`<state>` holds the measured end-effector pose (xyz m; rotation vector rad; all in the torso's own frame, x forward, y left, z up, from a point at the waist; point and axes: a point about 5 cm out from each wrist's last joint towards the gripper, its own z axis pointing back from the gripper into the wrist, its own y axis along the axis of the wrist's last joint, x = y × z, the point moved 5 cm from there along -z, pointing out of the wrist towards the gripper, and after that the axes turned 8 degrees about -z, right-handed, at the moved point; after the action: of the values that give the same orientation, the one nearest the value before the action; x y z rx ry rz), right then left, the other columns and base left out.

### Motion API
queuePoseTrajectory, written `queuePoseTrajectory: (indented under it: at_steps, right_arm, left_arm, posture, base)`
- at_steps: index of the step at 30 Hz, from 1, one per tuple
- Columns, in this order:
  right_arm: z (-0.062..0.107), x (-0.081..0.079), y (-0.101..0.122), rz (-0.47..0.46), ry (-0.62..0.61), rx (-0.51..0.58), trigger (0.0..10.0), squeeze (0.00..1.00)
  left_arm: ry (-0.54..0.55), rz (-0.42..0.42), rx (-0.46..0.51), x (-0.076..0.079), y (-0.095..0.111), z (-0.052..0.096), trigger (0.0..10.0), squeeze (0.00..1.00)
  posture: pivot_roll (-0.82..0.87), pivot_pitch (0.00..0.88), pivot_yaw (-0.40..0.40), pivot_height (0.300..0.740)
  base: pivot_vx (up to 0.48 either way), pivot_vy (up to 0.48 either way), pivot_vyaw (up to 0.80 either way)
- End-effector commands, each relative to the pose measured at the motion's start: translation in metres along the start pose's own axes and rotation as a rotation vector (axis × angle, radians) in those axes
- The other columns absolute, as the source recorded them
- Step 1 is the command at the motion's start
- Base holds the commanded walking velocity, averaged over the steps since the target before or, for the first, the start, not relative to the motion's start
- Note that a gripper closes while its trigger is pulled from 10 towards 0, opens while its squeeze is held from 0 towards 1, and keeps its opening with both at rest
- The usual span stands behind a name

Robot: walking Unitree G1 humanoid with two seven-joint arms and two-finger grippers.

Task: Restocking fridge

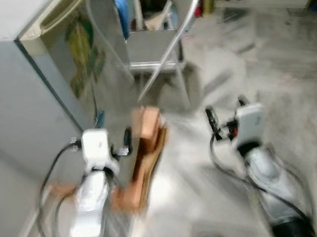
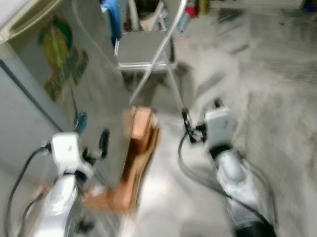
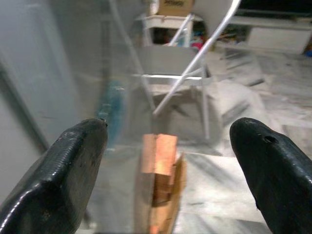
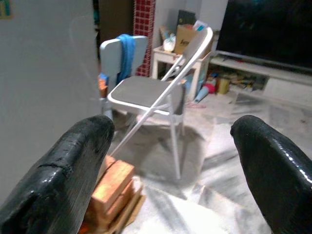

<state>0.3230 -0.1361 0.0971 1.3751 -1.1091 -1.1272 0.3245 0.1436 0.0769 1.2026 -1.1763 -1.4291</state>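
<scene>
While the head views blur, your robot faces the closed fridge [image 1: 16, 86] with both arms raised and nothing in either claw.

The fridge stands ahead and to your left, door shut, sticker showing; it is the task's thing here, and no stock to load can be made out. A folding chair [image 1: 162, 40] stands beyond it, and a stack of brown blocks [image 1: 146, 156] leans at the fridge's foot. Your left gripper [image 3: 168, 161], fingers spread wide, is nearer the door; the right gripper [image 4: 170, 161], likewise spread, points toward the chair.
</scene>
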Motion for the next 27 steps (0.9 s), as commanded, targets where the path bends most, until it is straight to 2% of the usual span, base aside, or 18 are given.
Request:
queuePoseTrajectory:
  at_steps: [1, 3, 7, 16, 21, 24, 27]
  right_arm:
    - [0.001, 0.009, 0.002, 0.012, -0.02, 0.002, 10.0, 0.0]
    - [0.002, 0.009, 0.002, 0.012, -0.02, 0.0, 10.0, 0.0]
    - [0.002, 0.009, 0.001, 0.011, -0.018, -0.004, 10.0, 0.0]
    - [0.007, 0.012, -0.002, 0.026, -0.02, -0.021, 10.0, 0.0]
    - [0.013, 0.013, -0.005, 0.041, -0.003, -0.044, 10.0, 0.0]
    - [0.017, 0.014, -0.004, 0.05, 0.019, -0.051, 10.0, 0.0]
    - [0.022, 0.018, -0.005, 0.056, 0.025, -0.062, 10.0, 0.0]
  left_arm:
    - [-0.005, 0.006, 0.003, 0.004, 0.001, 0.0, 10.0, 0.0]
    - [0.006, 0.002, 0.006, 0.003, 0.002, 0.0, 10.0, 0.0]
    - [0.04, -0.006, 0.017, -0.002, 0.004, 0.001, 10.0, 0.0]
    - [0.119, -0.044, 0.035, -0.02, 0.009, -0.004, 10.0, 0.0]
    - [0.154, -0.07, 0.049, -0.028, 0.015, -0.018, 10.0, 0.0]
    - [0.174, -0.081, 0.051, -0.033, 0.017, -0.021, 10.0, 0.0]
    - [0.159, -0.072, 0.057, -0.031, 0.018, -0.021, 10.0, 0.0]
  posture:
    - [0.0, 0.093, -0.003, 0.74]
    - [0.0, 0.094, -0.003, 0.74]
    - [0.0, 0.1, -0.003, 0.74]
    - [0.0, 0.11, -0.011, 0.74]
    - [-0.01, 0.116, -0.012, 0.74]
    - [-0.02, 0.116, -0.011, 0.74]
    - [-0.02, 0.116, -0.011, 0.74]
  base:
    - [0.0, 0.0, -0.68]
    - [0.0, 0.0, -0.67]
    - [0.0, 0.0, 0.0]
    - [0.0, 0.0, -0.65]
    - [0.0, 0.0, 0.0]
    - [0.0, 0.0, 0.0]
    - [0.0, 0.0, 0.0]
